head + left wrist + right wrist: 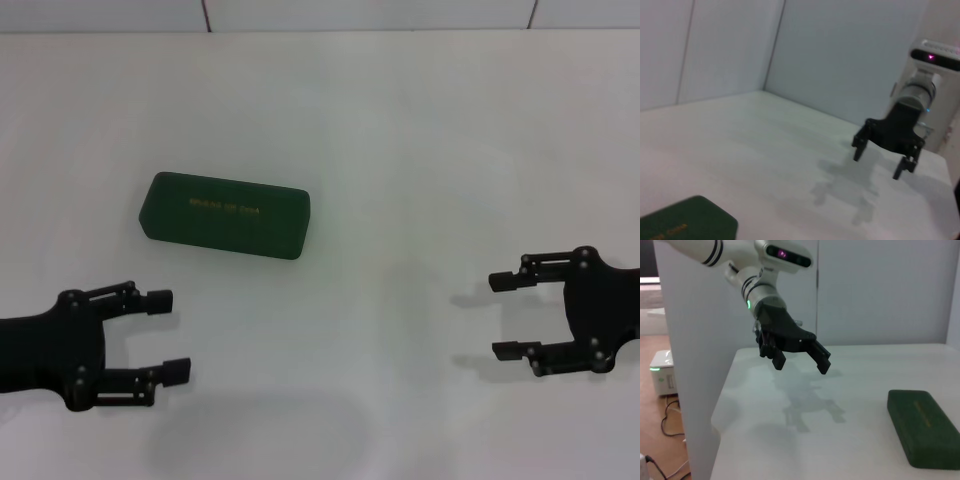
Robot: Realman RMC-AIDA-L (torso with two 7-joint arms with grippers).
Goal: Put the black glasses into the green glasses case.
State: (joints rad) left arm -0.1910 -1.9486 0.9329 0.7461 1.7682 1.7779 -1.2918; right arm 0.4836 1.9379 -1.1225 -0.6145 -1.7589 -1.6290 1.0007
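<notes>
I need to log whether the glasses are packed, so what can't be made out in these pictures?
- Glasses: not seen in any view; the shut lid of the case hides the inside, so whether they lie within cannot be told.
- Gold lettering on the lid: too small to read in any view.
- Case in the left wrist view: cut off by the bottom edge.
- Left gripper and right gripper: both open, empty, apart from the case.

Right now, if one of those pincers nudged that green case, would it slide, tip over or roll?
Probably slide. The green case lies closed and flat on the smooth white table, low and broad, so tipping looks unlikely. Its boxy shape with only rounded corners shouldn't roll. It looks stiff, a hard shell. Both the left pincer and the right pincer hang open, apart from it.
</notes>
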